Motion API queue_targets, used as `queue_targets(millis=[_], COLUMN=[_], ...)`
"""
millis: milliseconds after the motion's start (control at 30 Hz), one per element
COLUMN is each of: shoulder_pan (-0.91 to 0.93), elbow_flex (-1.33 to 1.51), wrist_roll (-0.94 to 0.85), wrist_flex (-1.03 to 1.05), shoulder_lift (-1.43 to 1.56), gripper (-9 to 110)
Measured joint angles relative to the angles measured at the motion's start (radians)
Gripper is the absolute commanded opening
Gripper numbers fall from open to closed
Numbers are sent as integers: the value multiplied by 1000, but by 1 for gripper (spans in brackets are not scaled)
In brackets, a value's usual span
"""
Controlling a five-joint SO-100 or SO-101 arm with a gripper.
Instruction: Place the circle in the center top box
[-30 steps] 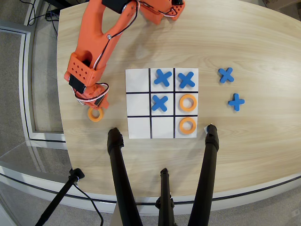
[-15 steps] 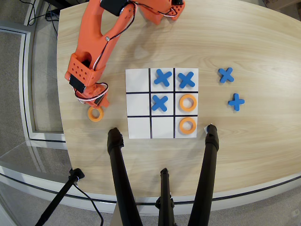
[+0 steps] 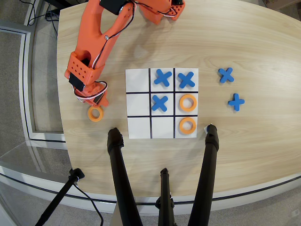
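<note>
Gripper (image 3: 97, 104) hung just above the circle (image 3: 95, 113), left of the board (image 3: 138, 81); its jaws were part open, and I judged the ring light, rigid, best pinched across its rim.

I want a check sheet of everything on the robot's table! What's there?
Surface: light wooden table, white 3x3 board in the middle.
Job's things: loose orange ring on the wood left of the board; center bottom box, middle of the near row, empty.
Clutter: three blue crosses and two orange rings on the board; two spare crosses on the right.
Gripper: gripper just above the loose ring; part open.
Cables: wires on the orange arm; cable on the floor.
Surroundings: black tripod legs in front.
</note>
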Motion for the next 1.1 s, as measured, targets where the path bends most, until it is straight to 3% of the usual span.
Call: queue_targets(millis=[700, 1100], shoulder_pan=[54, 78], elbow_flex=[-9, 14], wrist_roll=[-63, -75], wrist_flex=[302, 370], shoulder_lift=[32, 64], gripper=[22, 21])
